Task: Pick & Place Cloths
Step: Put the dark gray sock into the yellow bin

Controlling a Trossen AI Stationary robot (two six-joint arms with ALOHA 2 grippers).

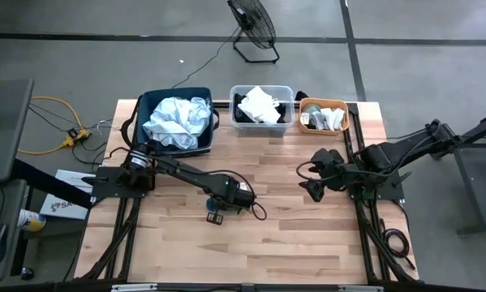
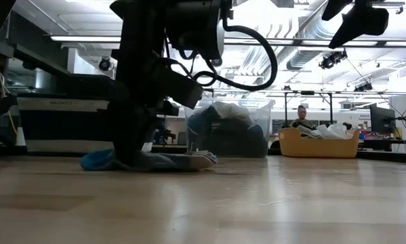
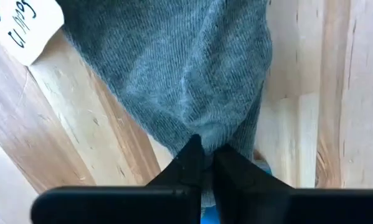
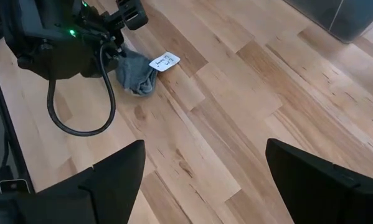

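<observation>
A small grey sock (image 4: 136,78) with a white handwritten tag (image 4: 164,62) lies flat on the wooden table (image 1: 291,243) near its middle. In the low view it shows a blue end (image 2: 97,160) and a pale end (image 2: 199,161). My left gripper (image 3: 205,163) stands straight over it, shut on the grey sock (image 3: 180,74). My right gripper (image 4: 205,180) hangs open above the table's right part (image 1: 314,191), holding nothing. More cloths fill the containers at the far edge. My left gripper pinches the sock's grey knit (image 3: 205,134) between its two fingertips, close to the sock's blue end. The fingers (image 3: 189,158) come from above, pointing down. The sock still lies on the table (image 2: 148,161), slack.
Along the far edge stand a navy fabric bin (image 1: 145,105) with pale blue cloths, a clear tub (image 1: 261,88) with white and black pieces, and an orange tub (image 1: 324,102). Bare wood lies toward the near edge. A person sits in the room behind.
</observation>
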